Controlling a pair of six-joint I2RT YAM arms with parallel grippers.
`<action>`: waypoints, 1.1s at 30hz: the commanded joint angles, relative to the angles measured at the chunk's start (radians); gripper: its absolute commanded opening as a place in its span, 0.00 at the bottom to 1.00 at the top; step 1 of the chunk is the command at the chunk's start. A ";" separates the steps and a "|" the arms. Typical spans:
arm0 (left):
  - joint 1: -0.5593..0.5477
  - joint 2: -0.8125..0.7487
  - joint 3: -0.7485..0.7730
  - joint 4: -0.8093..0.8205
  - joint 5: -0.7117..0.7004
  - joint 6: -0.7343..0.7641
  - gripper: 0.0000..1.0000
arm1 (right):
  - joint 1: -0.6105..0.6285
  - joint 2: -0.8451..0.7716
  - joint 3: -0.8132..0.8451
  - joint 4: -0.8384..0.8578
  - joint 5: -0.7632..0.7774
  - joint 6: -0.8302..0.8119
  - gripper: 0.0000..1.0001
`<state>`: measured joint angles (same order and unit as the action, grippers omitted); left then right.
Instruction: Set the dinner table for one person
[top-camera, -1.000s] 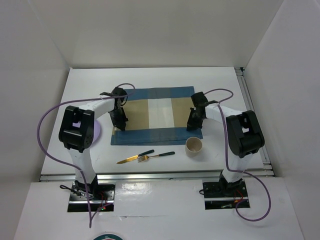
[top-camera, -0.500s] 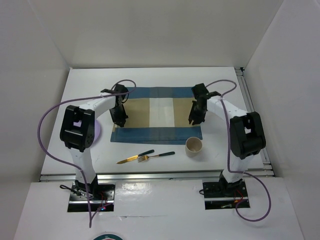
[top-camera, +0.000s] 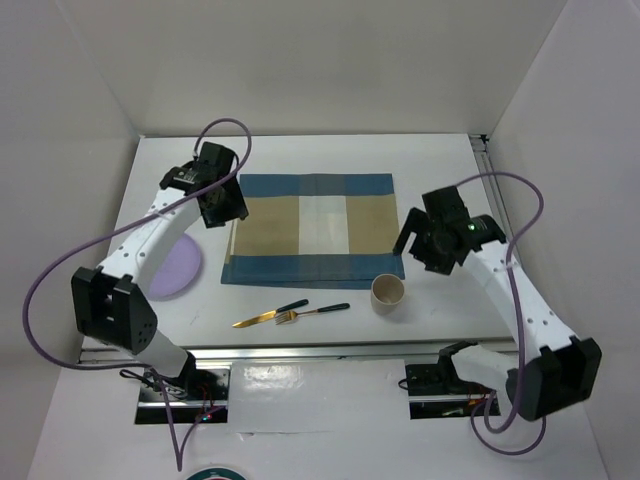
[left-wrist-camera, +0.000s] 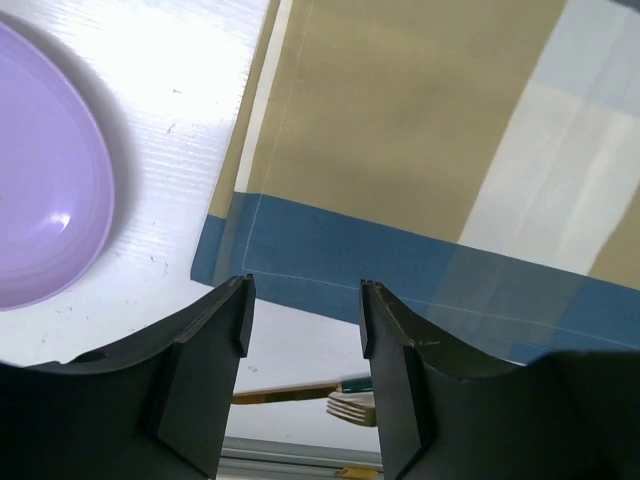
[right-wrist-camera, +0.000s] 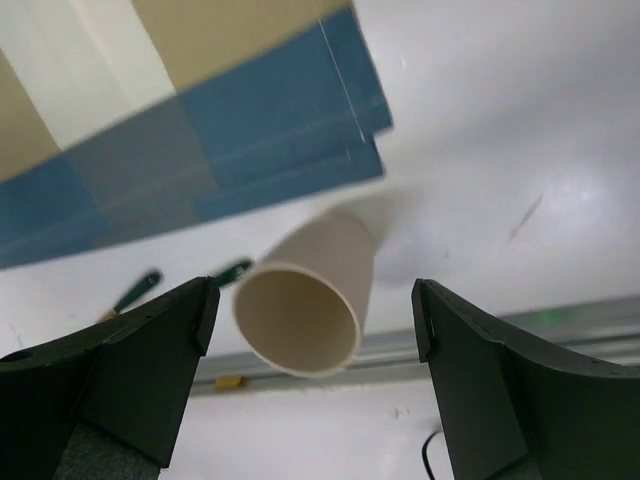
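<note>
On the dinner table (top-camera: 440, 170), the big white top that carries everything in view and runs from the arm bases at the near edge to the back wall, you have a blue-and-tan placemat (top-camera: 315, 228) lying flat near the middle, long side toward you.

Left of the mat: lilac plate (top-camera: 175, 270), flat on the bare table, a strip of white between it and the mat's edge. Your left arm crosses part of it in the top view.

Near edge, in front of the mat: gold knife (top-camera: 270, 314) and gold fork (top-camera: 315, 312), both dark-handled, lying just beside each other at a slight slant. Fork tines sit by the knife's handle; whether they touch, you cannot tell.

Near right corner of the mat: beige cup (top-camera: 388, 292), upright, mouth up, on bare table just beside the mat.

Left pincer (left-wrist-camera: 303, 290): released, jaws apart, nothing between them. It hangs above the mat's left side, with the near left corner under it in the wrist view.

Right pincer (right-wrist-camera: 312, 295): released, jaws spread wide, grasping nothing. It hangs off the mat's right edge, above the table. The wrist view looks down past its fingers onto the cup, which stands clear of both.
</note>
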<state>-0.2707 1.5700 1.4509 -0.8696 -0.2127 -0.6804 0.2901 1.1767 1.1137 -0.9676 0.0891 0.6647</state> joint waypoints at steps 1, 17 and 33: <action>0.001 -0.070 0.014 -0.032 -0.005 0.016 0.63 | 0.000 -0.123 -0.107 -0.094 -0.058 0.110 0.91; 0.001 -0.171 -0.079 -0.008 0.015 0.007 0.64 | 0.000 -0.097 -0.319 0.116 -0.172 0.090 0.54; 0.044 -0.173 -0.052 -0.014 -0.004 -0.064 0.64 | 0.000 0.235 0.281 0.070 0.050 0.015 0.00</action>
<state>-0.2478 1.4242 1.3750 -0.8867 -0.2058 -0.7074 0.2901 1.2495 1.2304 -0.9569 0.0540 0.7311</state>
